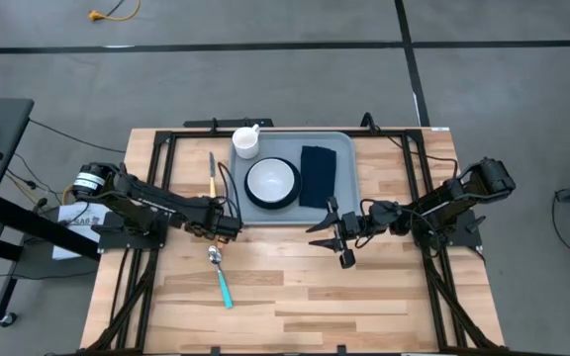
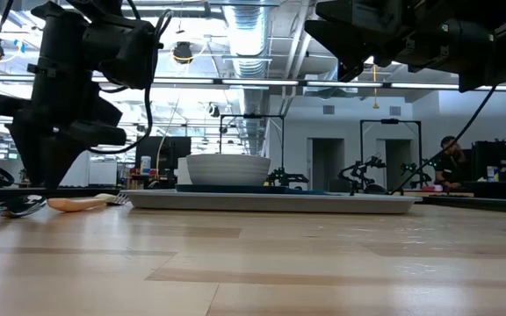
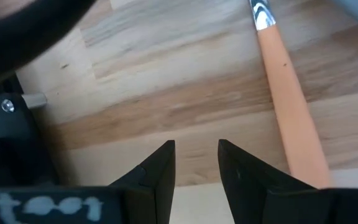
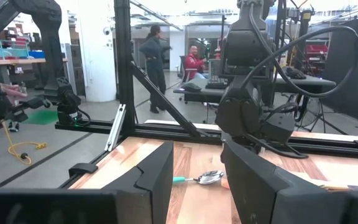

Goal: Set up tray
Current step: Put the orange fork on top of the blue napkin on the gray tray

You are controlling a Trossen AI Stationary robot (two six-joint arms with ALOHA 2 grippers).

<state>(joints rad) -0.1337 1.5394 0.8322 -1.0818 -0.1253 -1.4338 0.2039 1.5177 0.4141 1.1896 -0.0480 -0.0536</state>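
Teal-handled spoon lies on the wooden table in front; left gripper [image 1: 234, 226] and right gripper [image 1: 336, 235], both parted and empty, flank the tray's [image 1: 344, 148] near edge.

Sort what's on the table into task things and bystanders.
Task things: tray, holding bowl on plate, napkin and cup; orange-handled utensil; teal-handled spoon; left gripper, open; right gripper, open.

Bystanders: yellow cable on the floor; papers beside the table.

Plate [image 1: 265, 202] mostly hidden under bowl [image 1: 270, 179].
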